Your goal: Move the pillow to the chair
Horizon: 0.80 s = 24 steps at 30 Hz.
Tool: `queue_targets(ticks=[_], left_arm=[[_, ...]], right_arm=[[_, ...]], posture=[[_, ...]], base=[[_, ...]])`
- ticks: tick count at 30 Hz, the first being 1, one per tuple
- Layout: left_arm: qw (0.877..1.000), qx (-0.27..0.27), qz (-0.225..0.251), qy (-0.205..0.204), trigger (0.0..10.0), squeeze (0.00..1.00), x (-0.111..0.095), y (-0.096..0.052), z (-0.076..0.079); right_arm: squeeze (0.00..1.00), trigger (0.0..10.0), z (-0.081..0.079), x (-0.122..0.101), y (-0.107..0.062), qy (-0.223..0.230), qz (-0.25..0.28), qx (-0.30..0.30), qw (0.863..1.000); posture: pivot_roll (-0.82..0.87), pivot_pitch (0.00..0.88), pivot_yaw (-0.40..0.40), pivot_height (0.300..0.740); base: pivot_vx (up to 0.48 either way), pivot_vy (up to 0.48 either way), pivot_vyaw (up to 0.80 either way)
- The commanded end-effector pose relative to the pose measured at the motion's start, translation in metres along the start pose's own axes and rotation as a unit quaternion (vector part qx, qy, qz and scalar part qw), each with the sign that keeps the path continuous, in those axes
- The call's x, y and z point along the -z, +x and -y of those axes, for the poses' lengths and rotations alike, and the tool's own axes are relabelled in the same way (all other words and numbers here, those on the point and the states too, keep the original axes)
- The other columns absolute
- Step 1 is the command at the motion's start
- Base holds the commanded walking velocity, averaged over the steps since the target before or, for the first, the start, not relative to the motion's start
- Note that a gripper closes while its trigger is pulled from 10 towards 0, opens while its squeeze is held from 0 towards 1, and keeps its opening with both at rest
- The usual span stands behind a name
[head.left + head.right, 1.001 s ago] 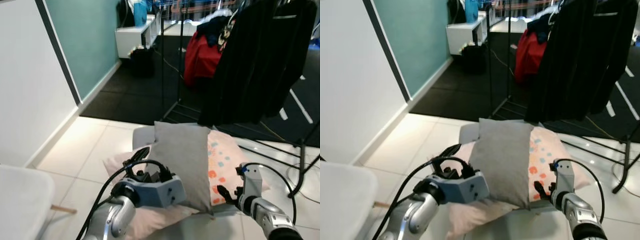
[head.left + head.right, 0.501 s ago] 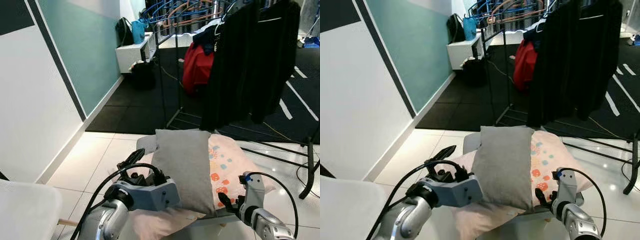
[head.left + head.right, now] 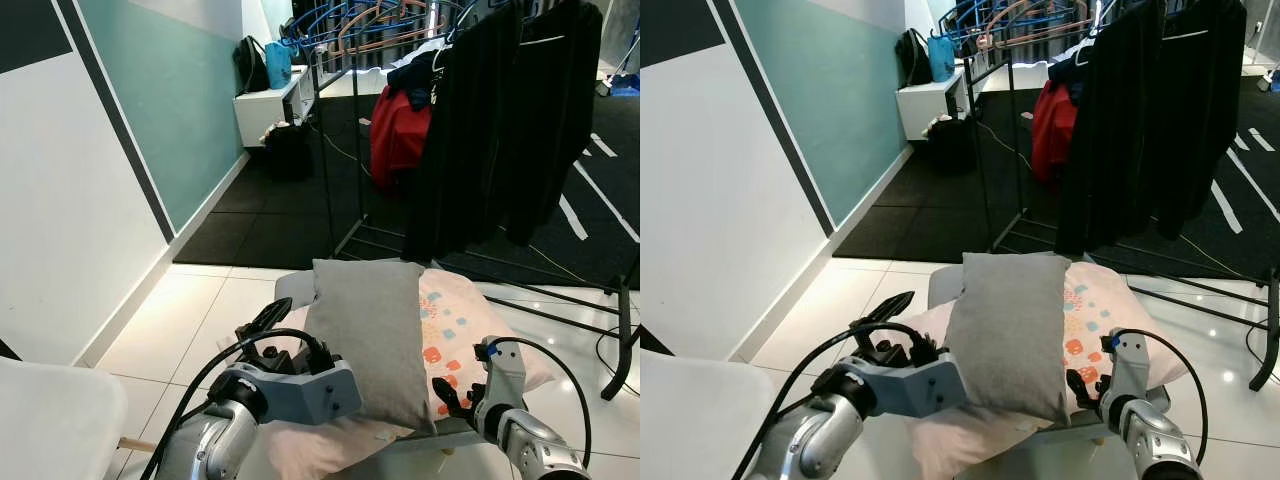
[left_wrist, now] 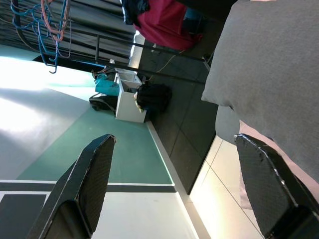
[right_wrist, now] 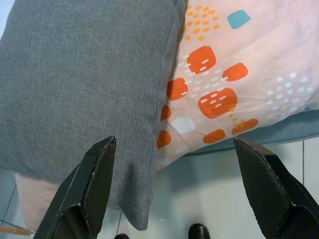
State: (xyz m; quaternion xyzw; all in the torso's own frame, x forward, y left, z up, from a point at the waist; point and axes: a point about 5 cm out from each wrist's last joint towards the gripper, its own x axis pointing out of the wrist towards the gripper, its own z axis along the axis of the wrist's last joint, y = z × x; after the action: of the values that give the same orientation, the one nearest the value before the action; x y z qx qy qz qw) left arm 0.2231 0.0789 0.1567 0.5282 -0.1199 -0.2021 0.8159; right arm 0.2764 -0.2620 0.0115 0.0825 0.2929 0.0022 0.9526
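Left eye view has the grey pillow [image 3: 370, 335] lying atop a patterned pillow [image 3: 458, 325] on a low seat [image 3: 290, 288]. Left hand [image 3: 262, 325] and right hand [image 3: 447, 392] flank it, both spread open, gripping nothing

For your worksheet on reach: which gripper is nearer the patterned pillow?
Right. The right gripper hovers open at the patterned pillow; the left gripper is open beside the grey pillow.

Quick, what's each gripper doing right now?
Left gripper: open, holding nothing, beside the grey pillow.
Right gripper: open, holding nothing.
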Motion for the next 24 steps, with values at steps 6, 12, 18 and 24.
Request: queue_targets(ticks=[6,12,18,24], left_arm=[[1.0,0.01,-0.006,0.005,10.0,0.0,0.006,0.0,0.0],[1.0,0.01,-0.005,0.004,10.0,0.0,0.006,0.0,0.0],[1.0,0.009,-0.005,0.002,10.0,0.0,0.005,0.001,0.001],[1.0,0.009,-0.003,0.003,10.0,0.0,0.004,0.001,0.001]], right_arm=[[0.0,10.0,0.0,-0.006,0.001,0.012,0.014,-0.002,1.0],[0.0,10.0,0.003,-0.006,-0.001,0.02,0.017,0.003,1.0],[0.0,10.0,0.001,-0.008,0.001,0.015,0.016,0.0,1.0],[0.0,10.0,0.002,-0.011,0.001,0.015,0.019,0.0,1.0]], posture=[[-0.13,0.03,0.083,0.74],[-0.14,0.022,0.081,0.74],[-0.14,0.024,0.075,0.74],[-0.15,0.027,0.071,0.74]], base=[[0.0,0.0,0.0],[0.0,0.0,0.0],[0.0,0.0,0.0],[0.0,0.0,0.0]])
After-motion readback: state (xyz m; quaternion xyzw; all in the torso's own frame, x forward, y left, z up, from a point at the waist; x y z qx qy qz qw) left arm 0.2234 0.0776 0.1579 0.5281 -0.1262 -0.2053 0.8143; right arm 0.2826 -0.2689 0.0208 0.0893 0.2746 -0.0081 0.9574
